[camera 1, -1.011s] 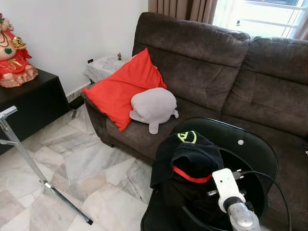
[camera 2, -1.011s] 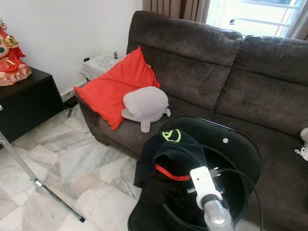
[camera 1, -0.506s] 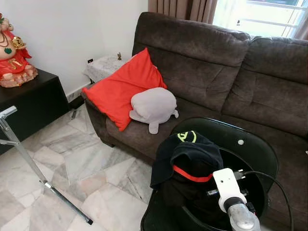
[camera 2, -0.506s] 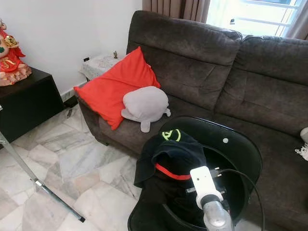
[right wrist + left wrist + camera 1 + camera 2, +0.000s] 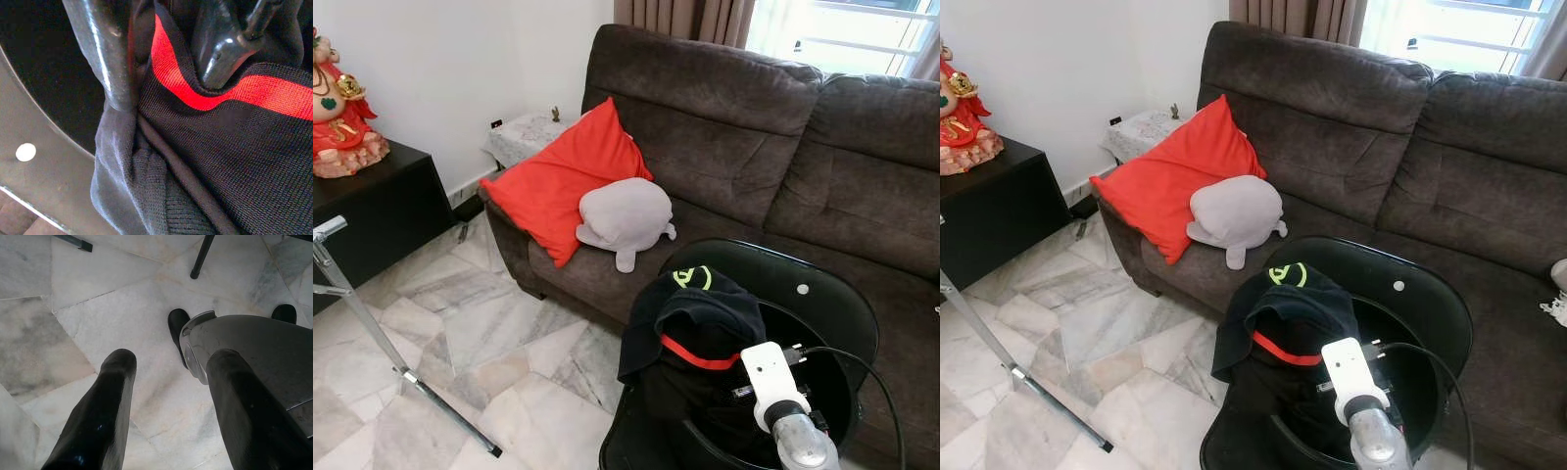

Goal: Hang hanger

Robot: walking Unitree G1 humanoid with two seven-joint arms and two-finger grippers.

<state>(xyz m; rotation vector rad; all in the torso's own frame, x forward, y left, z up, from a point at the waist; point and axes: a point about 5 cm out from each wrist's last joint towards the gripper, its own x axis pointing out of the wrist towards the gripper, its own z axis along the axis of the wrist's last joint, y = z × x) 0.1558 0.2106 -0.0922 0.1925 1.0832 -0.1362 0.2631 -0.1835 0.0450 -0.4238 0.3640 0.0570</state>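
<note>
I see a home living room: dark brown fabric sofa (image 5: 754,147), red square cushion (image 5: 563,181), marble-tiled floor (image 5: 460,343).

Black garment (image 5: 1285,304) draped over black chair (image 5: 1430,304) before brown sofa (image 5: 1400,166).

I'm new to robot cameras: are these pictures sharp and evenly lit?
Eye views: sharp; the window glares white behind the sofa. Left wrist view: floor crisp, near fingers soft. Right wrist view: very close on the black garment, its red stripe sharp, fingers showing shiny highlights.
</note>
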